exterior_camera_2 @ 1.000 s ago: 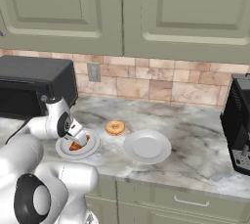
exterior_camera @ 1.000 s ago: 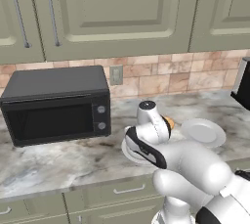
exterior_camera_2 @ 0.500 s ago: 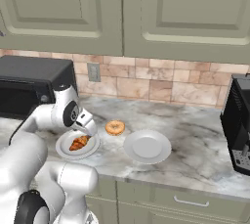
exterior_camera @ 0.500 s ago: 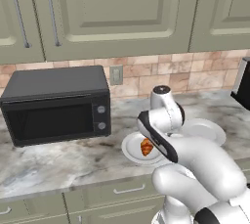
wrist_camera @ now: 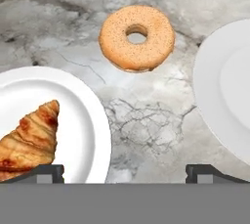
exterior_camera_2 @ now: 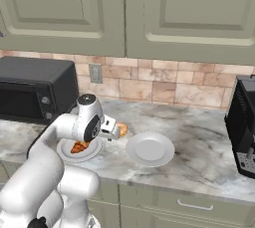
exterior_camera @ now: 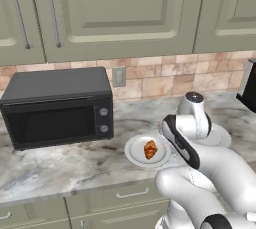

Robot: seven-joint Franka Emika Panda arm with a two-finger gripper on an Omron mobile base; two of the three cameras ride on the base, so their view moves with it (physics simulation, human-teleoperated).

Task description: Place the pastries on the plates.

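Note:
The orange-brown croissant (wrist_camera: pixel 29 142) lies on the left plate (wrist_camera: pixel 93 115), also seen in the base views as croissant (exterior_camera: pixel 150 149) on plate (exterior_camera: pixel 134 152) and croissant (exterior_camera_2: pixel 79 147) on plate (exterior_camera_2: pixel 64 150). The ring doughnut (wrist_camera: pixel 137 37) rests on the marble counter between the two plates, apart from both. The second plate (exterior_camera_2: pixel 150 149) (wrist_camera: pixel 224 91) holds nothing. My gripper (wrist_camera: pixel 125 171) (exterior_camera_2: pixel 112 130) hovers open over the gap between the plates, short of the doughnut (exterior_camera_2: pixel 122 129), with nothing between its fingertips (wrist_camera: pixel 46 171).
A black microwave (exterior_camera: pixel 55 105) (exterior_camera_2: pixel 30 92) stands at the counter's left. A dark coffee machine (exterior_camera_2: pixel 244 132) stands at the right end. Wall cabinets hang above, and a tiled backsplash with an outlet (exterior_camera: pixel 118 76) runs behind.
The hand has swung right, from over the left plate toward the doughnut. The croissant stays lying on that plate, free of the fingers.

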